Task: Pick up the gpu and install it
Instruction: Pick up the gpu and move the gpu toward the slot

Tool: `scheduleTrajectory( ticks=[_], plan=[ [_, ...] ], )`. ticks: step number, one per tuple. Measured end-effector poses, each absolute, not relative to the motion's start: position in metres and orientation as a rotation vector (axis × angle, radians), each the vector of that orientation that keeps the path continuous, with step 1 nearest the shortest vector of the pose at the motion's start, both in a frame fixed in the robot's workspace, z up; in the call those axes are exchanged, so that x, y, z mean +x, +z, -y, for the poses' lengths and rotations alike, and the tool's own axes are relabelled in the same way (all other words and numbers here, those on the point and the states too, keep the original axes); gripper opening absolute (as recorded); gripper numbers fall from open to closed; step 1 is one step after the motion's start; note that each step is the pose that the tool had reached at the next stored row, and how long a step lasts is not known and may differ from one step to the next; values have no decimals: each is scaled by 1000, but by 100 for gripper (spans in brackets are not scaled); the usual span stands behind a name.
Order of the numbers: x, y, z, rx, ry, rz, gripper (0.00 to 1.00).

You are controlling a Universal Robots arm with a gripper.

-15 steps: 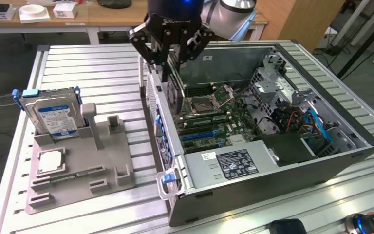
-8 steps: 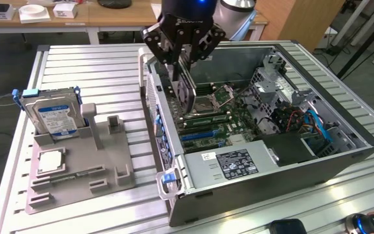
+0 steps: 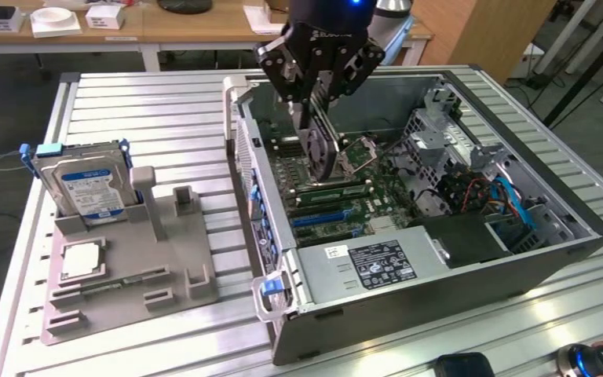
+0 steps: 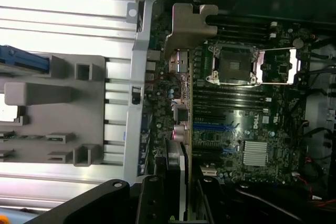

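Far left, hard drive (image 3: 84, 188): silver with a blue-and-white label, standing upright in a slot at the exterior view's left end of the fixture.
Fixture (image 3: 176, 259): 1 grey moulded holder lying flat on the surface; the wrist view shows its posts and empty slots (image 4: 89, 77) beside the case wall.
Square chip (image 3: 79, 258): silver, lying flat in a recess of the fixture, in front of the hard drive.
Surface (image 3: 155, 102): ribbed aluminium, carrying both the fixture and the case.
Computer case (image 3: 407, 322): open on top, just beside the fixture on the exterior view's right.
Gripper (image 3: 312, 118): black, pointing down above the open case; its jaws are clamped on the gpu.
Gpu (image 3: 325, 157): thin black card held edge-up and nearly vertical, hanging from the jaws over the motherboard, well above the slots, not touching the board. The wrist view shows it edge-on (image 4: 182, 182) between the 2 dark fingers.
Motherboard (image 3: 333, 212): dark board on the case floor, with blue slots and an open processor socket (image 4: 233, 66).
Power supply (image 3: 380, 263): grey box with a black label, at the front of the case.
Blue cables (image 3: 511, 200): bundled in the case's bay on the exterior view's right.
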State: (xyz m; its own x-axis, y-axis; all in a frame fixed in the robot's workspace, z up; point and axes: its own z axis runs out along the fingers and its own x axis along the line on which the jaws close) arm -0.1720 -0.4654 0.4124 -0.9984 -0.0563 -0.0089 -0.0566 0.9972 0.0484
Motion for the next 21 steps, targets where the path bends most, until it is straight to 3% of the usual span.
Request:
scheduleTrajectory(
  ticks=[21],
  plan=[
    [-124, 412, 461, -88, 76, -3132, 28]
  ],
)
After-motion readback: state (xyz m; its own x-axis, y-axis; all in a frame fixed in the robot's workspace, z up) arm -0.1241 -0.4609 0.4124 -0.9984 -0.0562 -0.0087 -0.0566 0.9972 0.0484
